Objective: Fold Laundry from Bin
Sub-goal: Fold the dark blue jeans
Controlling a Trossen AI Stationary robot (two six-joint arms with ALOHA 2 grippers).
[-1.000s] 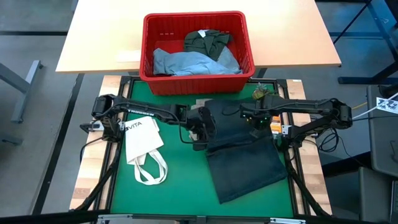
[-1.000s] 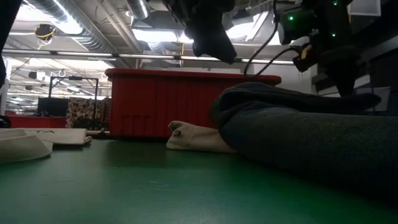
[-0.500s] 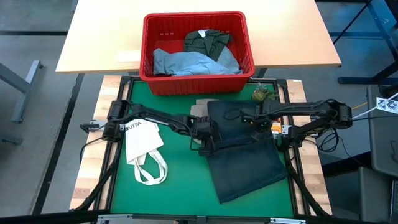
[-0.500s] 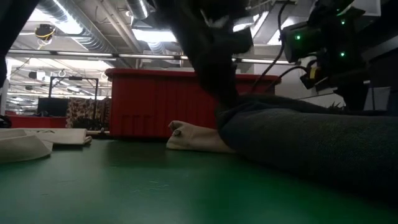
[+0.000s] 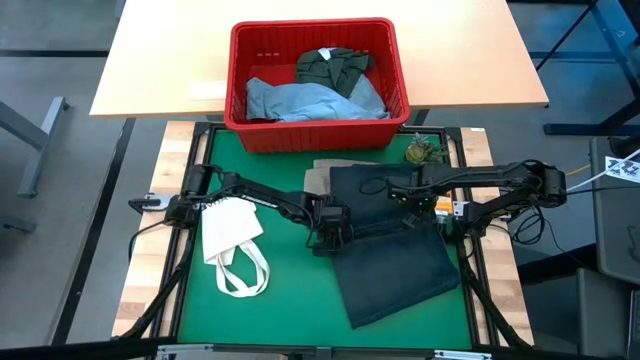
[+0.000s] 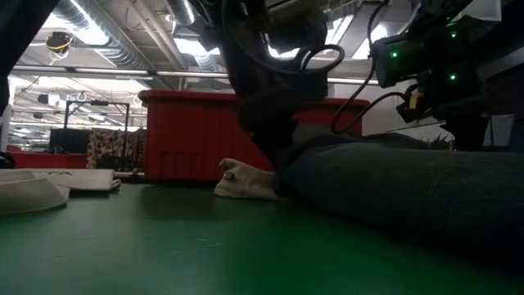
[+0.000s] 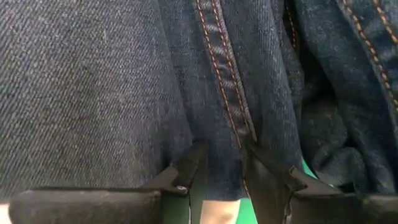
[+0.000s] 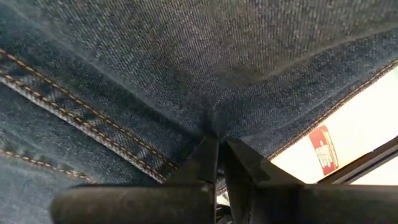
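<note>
Dark navy jeans (image 5: pixel 395 240) lie folded on the green mat (image 5: pixel 280 300), their near end toward the front edge. My left gripper (image 5: pixel 328 228) stands at their left edge, open around a fold of denim. My right gripper (image 5: pixel 405 192) is down on their far right part, shut on the cloth. Beige trousers (image 5: pixel 320 176) stick out from under the jeans' far left corner. The red bin (image 5: pixel 240 60) on the wooden table beyond holds light blue jeans (image 5: pixel 300 100) and a dark olive-green piece (image 5: pixel 335 65). My left gripper has a fold at the jeans' left edge (image 7: pixel 217 146) between its two parted fingers, beside an orange-stitched seam (image 7: pixel 231 106). The fingers come steeply from above. The fold lies low on the mat. My right gripper pinches a small pucker of denim (image 8: pixel 211 127) at its fingertips, from above, near the jeans' far right edge; the cloth rests on the rest of the jeans.
A white tote bag (image 5: pixel 232 235) with looped straps lies on the mat's left part. A small green object (image 5: pixel 418 150) sits at the mat's far right corner. The mat's black frame (image 5: pixel 470 270) runs along both sides. Bare mat shows at the near left.
My left gripper has gone down and a little toward the near edge, reaching the jeans' left edge. My right gripper has sunk slightly. The raised hump of the jeans' upper layer now lies flatter.
</note>
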